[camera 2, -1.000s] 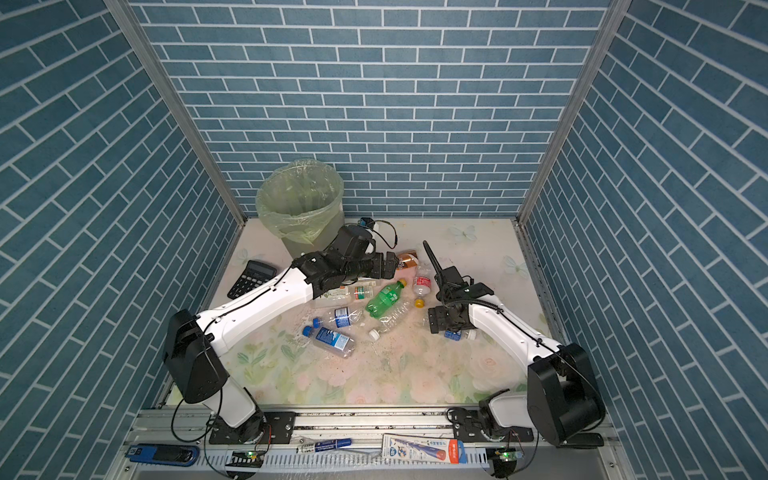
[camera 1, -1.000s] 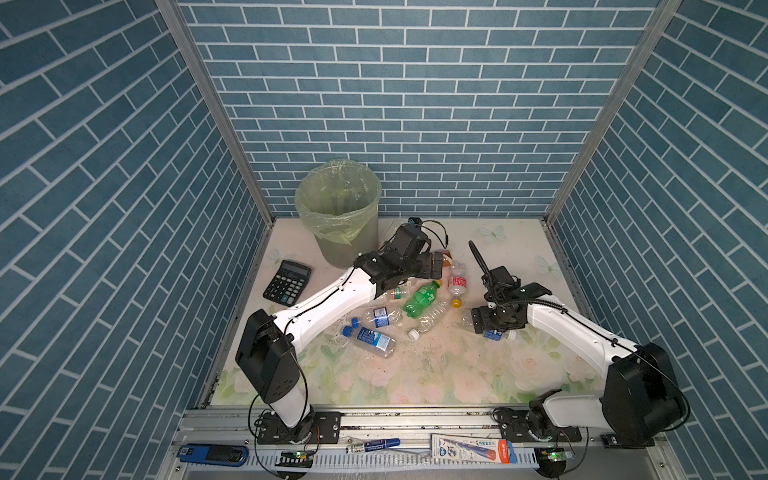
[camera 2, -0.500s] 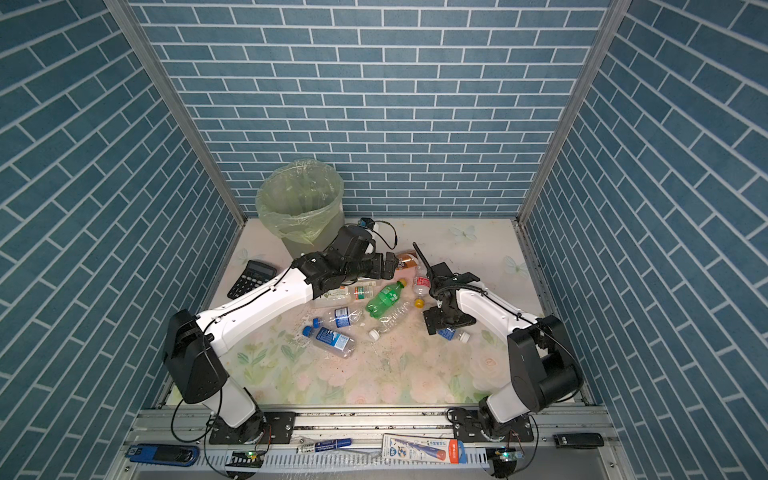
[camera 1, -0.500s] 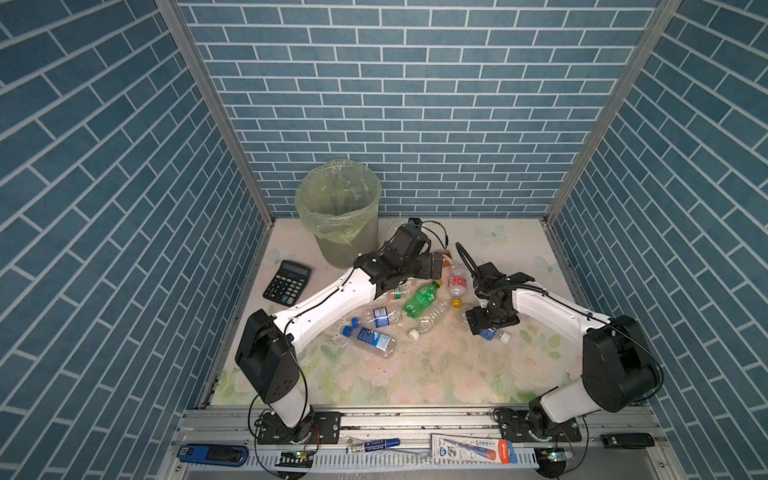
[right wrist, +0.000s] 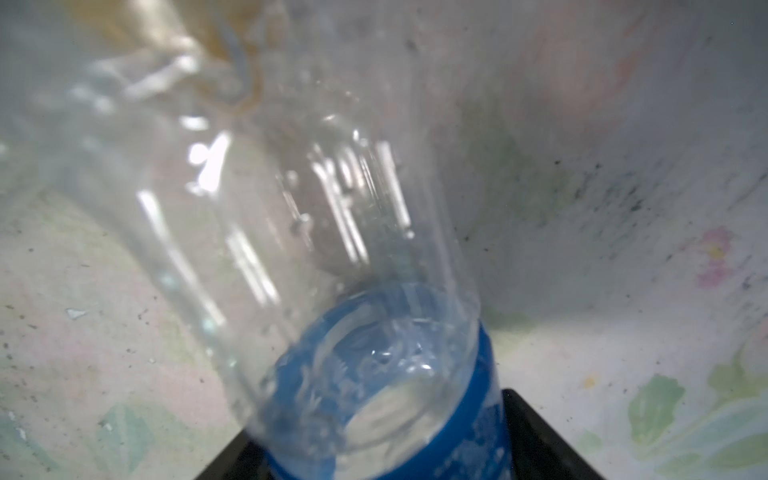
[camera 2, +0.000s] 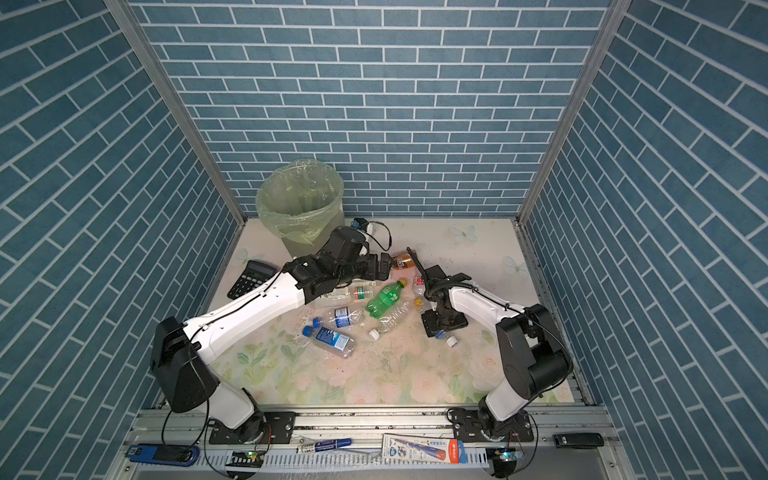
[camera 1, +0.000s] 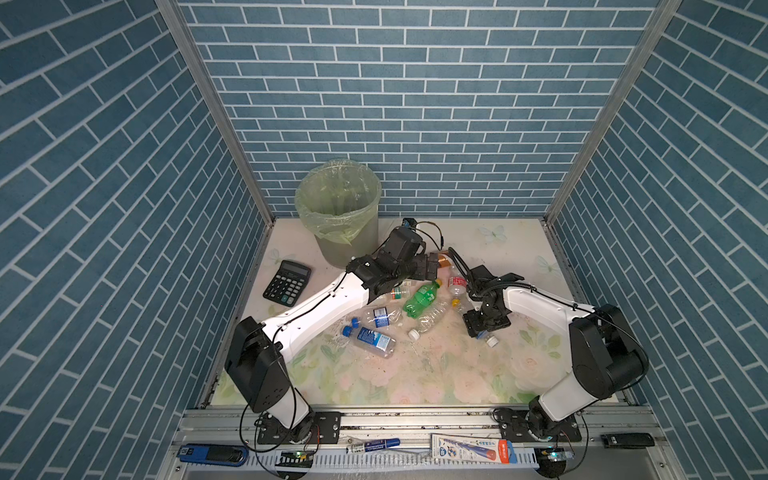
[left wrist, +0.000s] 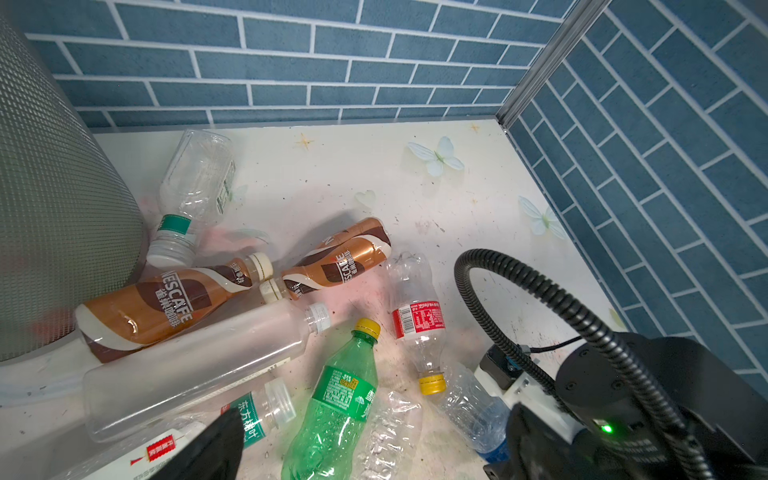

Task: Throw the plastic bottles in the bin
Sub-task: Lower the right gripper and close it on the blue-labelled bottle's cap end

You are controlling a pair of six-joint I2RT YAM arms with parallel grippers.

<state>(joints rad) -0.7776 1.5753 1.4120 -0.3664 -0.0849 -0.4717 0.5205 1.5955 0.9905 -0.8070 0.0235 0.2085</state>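
Clear plastic filled the right wrist view: a see-through bottle (right wrist: 332, 257) with a blue band lay on the flowered table (camera 1: 415, 374), hard up against the lens. Black fingers (right wrist: 536, 436) showed at either side of its blue end. The right gripper (camera 1: 484, 330) pointed straight down over this bottle near the middle of the table. Whether its jaws were pinching the plastic or only straddling it could not be told.

The left gripper (camera 1: 434, 266) reached in high and tilted from the other side. Its jaws were spread wide, with the tips well above the height of a brown bottle (camera 2: 402, 262).

In the left wrist view that brown bottle lay neck to neck with another brown one (left wrist: 158, 303), which rested against the grey wall of the bin (camera 1: 357, 249). A frosted bottle (left wrist: 199, 361) lay alongside the pair. Beside it were a green bottle (left wrist: 340, 395) with a yellow cap and a red-label bottle (left wrist: 417, 320).

Nearer the left arm, two blue-capped bottles (camera 1: 372, 337) lay side by side, and a crushed bottle (camera 1: 430, 320) lay between them and the right gripper.

The bin stood upright at the back left of the table, lined with a pale green bag. All of these bottles were out on the table in front of it and to its right. A black calculator (camera 1: 287, 281) lay apart from them, by the left wall.
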